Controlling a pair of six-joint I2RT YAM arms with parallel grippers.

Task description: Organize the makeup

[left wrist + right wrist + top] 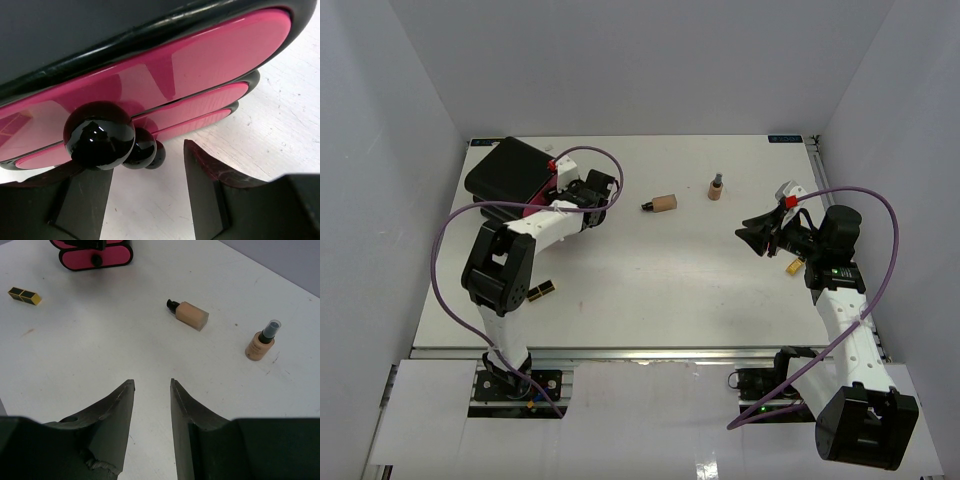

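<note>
Top external: left gripper (603, 197) at the black-and-pink case (500, 165); right gripper (757, 236) above the white table (650, 290). Beige square-sided foundation bottle (663, 203) lies flat; round tan bottle (716, 187) stands near it; gold-and-black lipstick (542, 291) lies beside the left arm.

Left wrist: jaws wide apart, clasping nothing, just under a glossy black ball knob (99, 136) on pink lacquered drawers; contact unclear.

Right wrist: matte black jaws narrowly apart, empty.
</note>
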